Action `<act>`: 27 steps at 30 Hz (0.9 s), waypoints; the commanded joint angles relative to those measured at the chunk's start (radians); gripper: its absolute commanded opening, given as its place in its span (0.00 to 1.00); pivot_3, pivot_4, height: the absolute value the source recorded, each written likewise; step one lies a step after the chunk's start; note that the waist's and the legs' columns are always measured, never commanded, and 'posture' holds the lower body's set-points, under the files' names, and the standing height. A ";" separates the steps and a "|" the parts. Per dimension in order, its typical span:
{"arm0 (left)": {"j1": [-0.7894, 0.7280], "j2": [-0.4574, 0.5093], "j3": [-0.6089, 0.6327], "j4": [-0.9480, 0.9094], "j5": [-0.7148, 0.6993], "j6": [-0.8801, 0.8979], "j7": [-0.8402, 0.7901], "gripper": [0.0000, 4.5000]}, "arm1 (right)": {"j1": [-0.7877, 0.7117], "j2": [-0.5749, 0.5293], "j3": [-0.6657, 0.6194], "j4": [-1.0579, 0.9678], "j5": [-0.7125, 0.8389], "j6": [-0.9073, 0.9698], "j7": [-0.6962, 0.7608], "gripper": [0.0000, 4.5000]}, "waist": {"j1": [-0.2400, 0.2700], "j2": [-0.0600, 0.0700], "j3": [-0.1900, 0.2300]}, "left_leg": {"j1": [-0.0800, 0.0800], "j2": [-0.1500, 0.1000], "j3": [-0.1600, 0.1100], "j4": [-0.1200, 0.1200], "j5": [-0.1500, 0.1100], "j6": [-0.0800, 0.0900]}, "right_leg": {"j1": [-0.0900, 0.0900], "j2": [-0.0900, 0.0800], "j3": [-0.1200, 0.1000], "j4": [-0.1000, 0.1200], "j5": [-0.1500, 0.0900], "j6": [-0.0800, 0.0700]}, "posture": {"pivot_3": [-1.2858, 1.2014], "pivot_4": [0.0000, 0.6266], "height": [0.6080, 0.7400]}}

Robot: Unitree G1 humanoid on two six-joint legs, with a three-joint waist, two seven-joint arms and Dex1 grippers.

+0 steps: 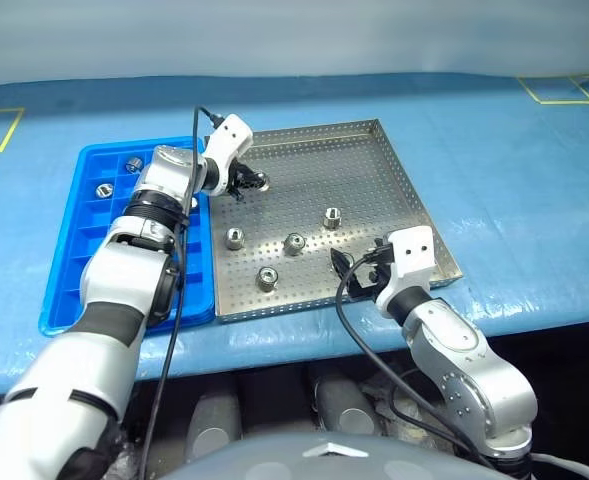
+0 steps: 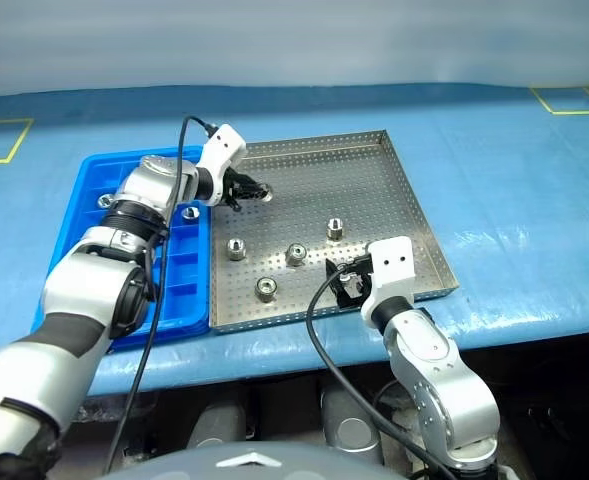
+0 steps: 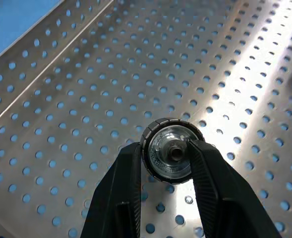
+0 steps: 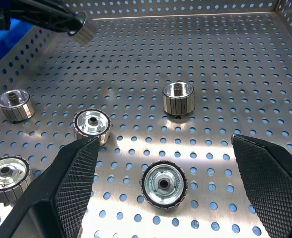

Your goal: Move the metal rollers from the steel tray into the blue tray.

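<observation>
One metal roller (image 3: 171,152) is pinched in the left tool (image 1: 242,183) above the steel tray (image 1: 374,170), near its edge beside the blue tray (image 1: 79,250). Five rollers (image 1: 294,243) lie on the steel tray; the right tool (image 4: 163,191) is spread wide.

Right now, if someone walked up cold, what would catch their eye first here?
Probably the left end effector, shut on a shiny metal roller and holding it above the far left part of the steel tray. Next, the five rollers standing loose on the tray's near half, in front of the open right end effector. Left of it lies the bright blue tray.
</observation>
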 commanded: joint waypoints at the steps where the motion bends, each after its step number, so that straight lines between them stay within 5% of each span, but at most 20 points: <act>1: 0.051 0.021 0.027 -0.216 -0.071 0.088 -0.035 0.25 | -0.015 0.003 -0.002 -0.019 0.000 -0.021 0.001 1.00 | 0.001 0.000 0.000 | 0.000 0.000 0.000 0.000 0.000 0.000 | 0.000 0.000 0.000 0.000 0.000 0.000 | 0.48 0.24 1.00; 13: 0.404 0.133 0.215 -0.837 -0.109 0.225 0.313 0.25 | -0.042 0.002 0.043 0.007 0.007 -0.019 0.026 1.00 | 0.009 0.001 0.000 | 0.002 0.001 0.000 0.000 0.001 -0.001 | 0.000 0.001 0.000 0.001 0.000 0.000 | 0.51 0.24 1.00; 27: 0.813 0.153 0.395 -1.249 -0.075 0.403 0.641 0.25 | -0.150 0.001 0.133 0.102 0.015 -0.021 0.098 1.00 | 0.112 -0.001 0.000 | 0.002 0.001 -0.001 0.000 0.002 -0.004 | 0.001 -0.001 -0.002 0.000 0.001 -0.002 | 0.57 0.24 1.00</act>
